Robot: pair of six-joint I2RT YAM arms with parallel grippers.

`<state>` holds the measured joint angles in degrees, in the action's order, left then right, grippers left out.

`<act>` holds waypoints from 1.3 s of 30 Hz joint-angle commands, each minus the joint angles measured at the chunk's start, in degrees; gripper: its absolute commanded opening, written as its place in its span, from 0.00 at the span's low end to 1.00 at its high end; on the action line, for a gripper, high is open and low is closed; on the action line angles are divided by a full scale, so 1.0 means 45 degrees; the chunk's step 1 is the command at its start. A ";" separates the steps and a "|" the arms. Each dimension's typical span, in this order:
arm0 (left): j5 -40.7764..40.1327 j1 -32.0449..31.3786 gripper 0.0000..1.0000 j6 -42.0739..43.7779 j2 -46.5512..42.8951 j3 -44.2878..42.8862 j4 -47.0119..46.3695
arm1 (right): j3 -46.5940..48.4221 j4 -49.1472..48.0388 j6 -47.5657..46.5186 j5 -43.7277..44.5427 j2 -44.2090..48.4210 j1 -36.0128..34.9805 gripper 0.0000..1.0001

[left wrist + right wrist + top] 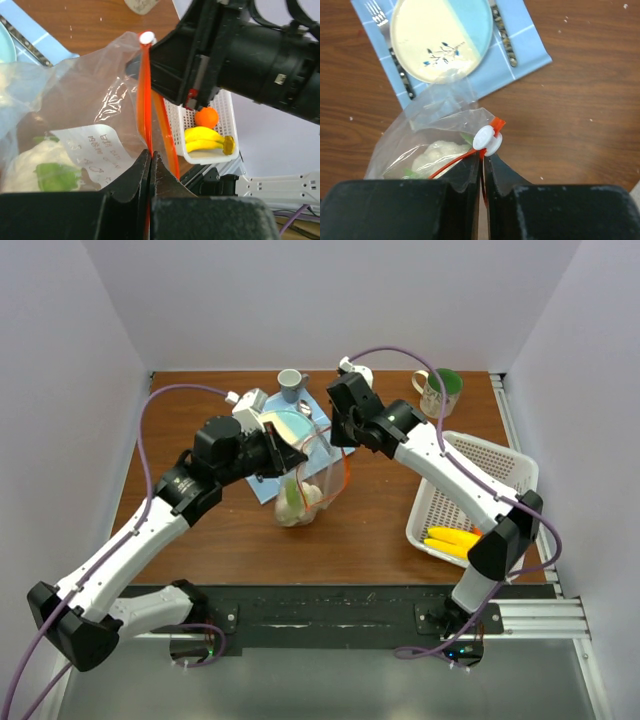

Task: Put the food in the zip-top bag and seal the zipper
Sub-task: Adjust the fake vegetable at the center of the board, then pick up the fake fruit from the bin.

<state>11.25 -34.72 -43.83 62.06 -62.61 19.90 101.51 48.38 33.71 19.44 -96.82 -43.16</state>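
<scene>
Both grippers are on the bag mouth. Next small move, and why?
Probably slide the right gripper, with the white slider at its tips, along the zipper strip toward the left gripper, which pinches the strip. The strip's two orange sides look parted between them, so the mouth seems unsealed.

The right pincer (482, 161) pinches the orange-red zipper (454, 163) at its white slider (487, 139), the clear zip-top bag (437, 112) near a plate (440, 37) on the bench (585, 100).

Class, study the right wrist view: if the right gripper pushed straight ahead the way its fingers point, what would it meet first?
The white round slider on the orange-red zipper strip of the clear plastic bag, sitting at the tips of the right gripper. Beyond it, probably the cream-and-blue plate, though depth is unclear.
</scene>
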 commanded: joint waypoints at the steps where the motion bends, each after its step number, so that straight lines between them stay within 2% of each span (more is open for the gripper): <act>1: 0.0095 0.0176 0.00 0.0660 -0.0062 -0.0640 0.0170 | 0.1327 -0.0029 -0.0597 -0.0453 -0.0806 0.0098 0.22; 2: 0.0292 0.0176 0.00 0.0543 -0.0061 0.0078 -0.0200 | 0.1154 -0.0029 -0.0656 -0.0647 -0.0887 0.0117 0.32; 4: 0.0624 0.0196 0.00 0.0134 0.0055 0.0824 -0.1353 | 0.0764 -0.0165 -0.0617 -0.0746 -0.0791 0.0118 0.43; 5: 0.0703 0.0215 0.00 0.0054 0.0133 0.1369 -0.1665 | 0.0201 -0.0281 -0.0578 -0.0824 -0.0365 0.0118 0.59; 8: 0.1230 0.0254 0.00 -0.0258 0.0621 0.2190 -0.2837 | -0.0584 -0.0615 -0.0598 -0.0398 0.0805 0.0118 0.80; 11: 0.1816 0.0254 0.00 -0.0610 0.1031 0.2545 -0.4069 | -0.0955 0.0533 -0.0500 0.0539 0.2268 0.0118 0.86; 14: 0.2246 0.0274 0.00 -0.0767 0.1246 0.2449 -0.4832 | -0.2297 0.1374 -0.0013 0.2161 0.3736 0.0409 0.91; 18: 0.2637 0.0294 0.00 -0.0728 0.1442 0.2078 -0.4833 | -0.5229 0.1553 0.0515 0.2047 0.6585 0.2960 0.93; 21: 0.2852 0.0333 0.00 -0.0747 0.1482 0.1921 -0.4794 | -0.6969 0.1944 0.0923 0.2378 0.7372 0.4272 0.95; 23: 0.3008 0.0468 0.00 -0.0669 0.1462 0.1882 -0.4735 | -0.7924 0.2274 0.1334 0.2749 0.7958 0.4608 0.98; 29: 0.3516 0.0723 0.00 -0.0844 0.1482 0.2116 -0.5143 | -0.9060 0.3741 0.2996 0.4192 0.9053 0.5525 0.99; 31: 0.3691 0.0723 0.00 -0.1040 0.1520 0.2272 -0.5417 | -0.9296 0.3159 0.2666 0.4079 0.9112 0.5897 0.99; 34: 0.3945 0.0723 0.00 -0.1235 0.1618 0.2409 -0.5789 | -0.9512 0.0779 0.1535 0.2579 0.8528 0.6853 0.99; 35: 0.4004 0.0723 0.00 -0.1236 0.1676 0.2409 -0.5828 | -0.9512 -0.0639 0.0951 0.2110 0.7927 0.7359 0.99; 39: 0.3927 0.0704 0.00 -0.1099 0.1599 0.2409 -0.5790 | -0.9258 -0.3480 0.0419 0.0547 0.6073 0.8397 0.99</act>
<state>27.00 -31.88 -48.07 69.65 -51.53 -2.26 58.96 50.98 39.57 28.97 -61.49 -9.23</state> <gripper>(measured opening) 0.019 0.986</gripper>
